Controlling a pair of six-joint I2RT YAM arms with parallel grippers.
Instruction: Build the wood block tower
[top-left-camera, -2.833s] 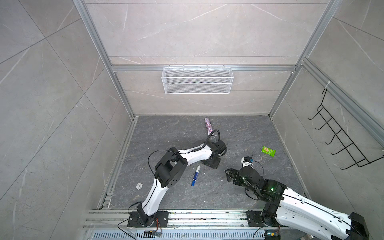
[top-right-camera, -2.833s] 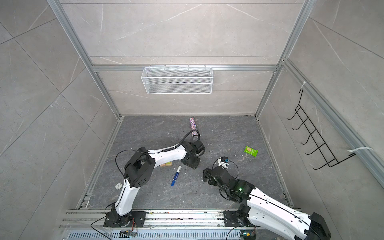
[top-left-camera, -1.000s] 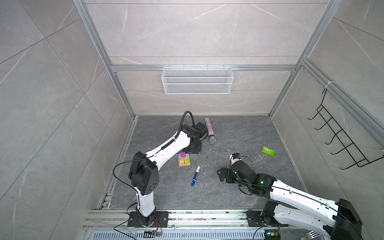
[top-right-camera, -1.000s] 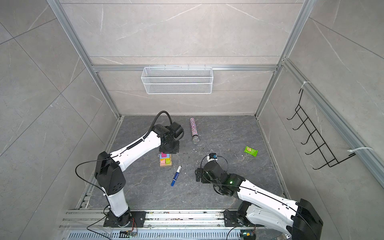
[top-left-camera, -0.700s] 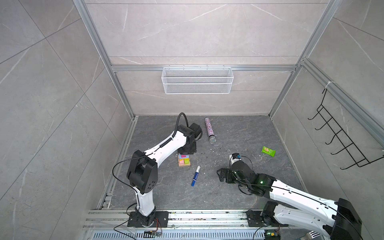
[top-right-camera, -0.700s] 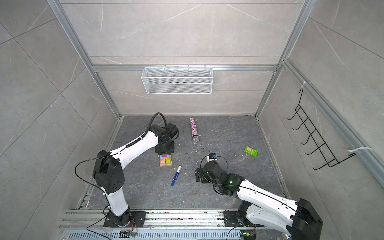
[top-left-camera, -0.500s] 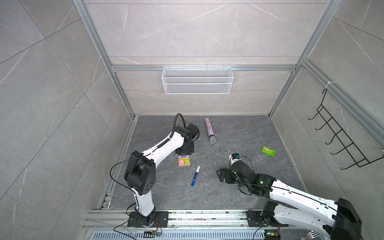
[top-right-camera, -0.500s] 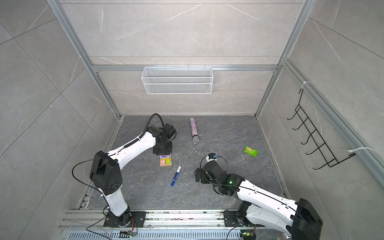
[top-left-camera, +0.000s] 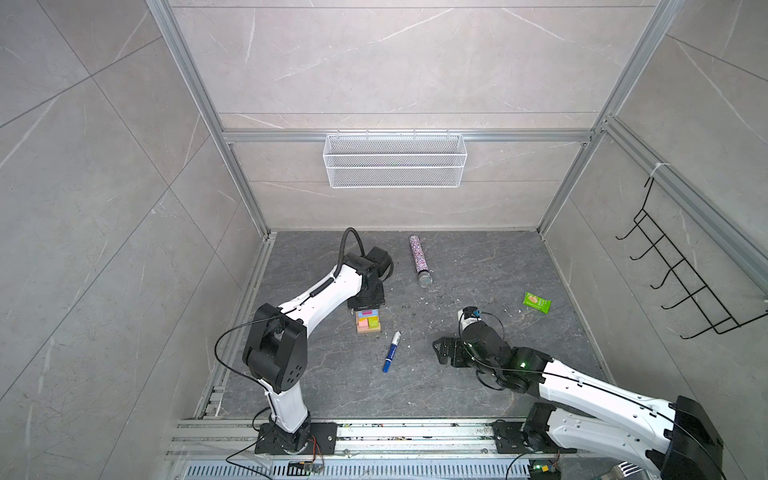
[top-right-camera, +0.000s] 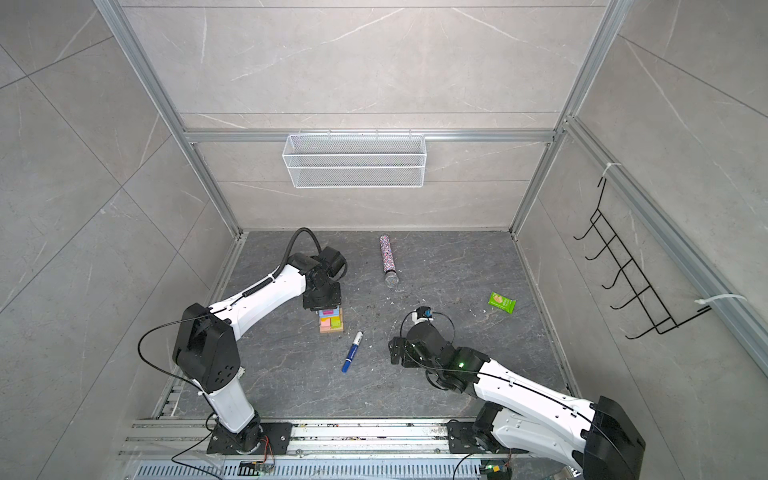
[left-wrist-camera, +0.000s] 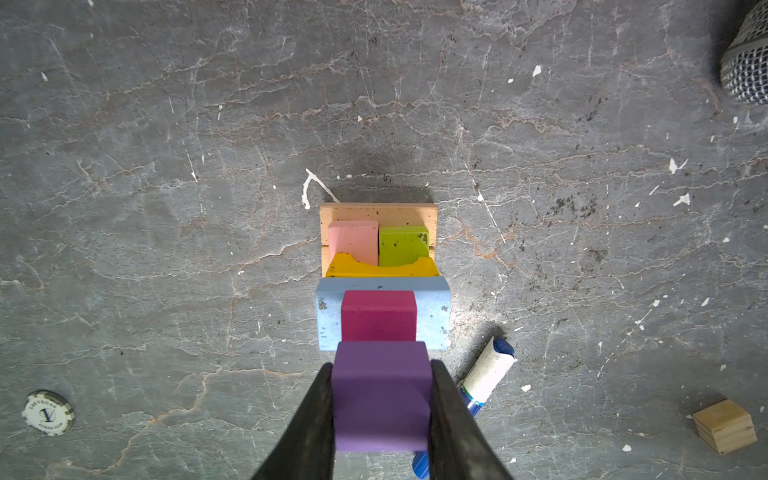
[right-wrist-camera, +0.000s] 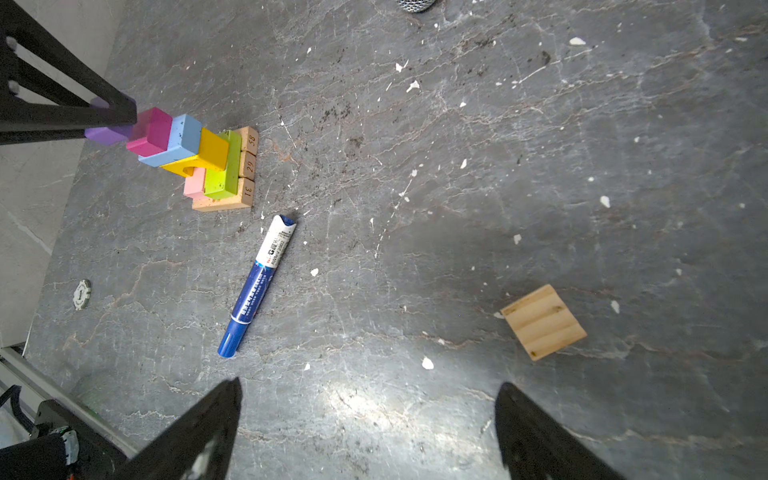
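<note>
The tower (top-left-camera: 368, 326), left of centre on the table (top-left-camera: 457, 386), reaches its magenta block (left-wrist-camera: 378, 316); left jaws pinch the purple block (left-wrist-camera: 380, 395) atop it, right jaws gape near 1 loose tan cube (right-wrist-camera: 542, 322).

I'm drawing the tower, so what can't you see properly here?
Purple block: in both top views the left arm covers it and the top of the tower.
Tan cube: missing from both top views, probably under the right arm.
Whether purple rests on the magenta block: right wrist view, the left pincer hides the join.
Glittery tube: cut off by the left wrist view's edge.
</note>
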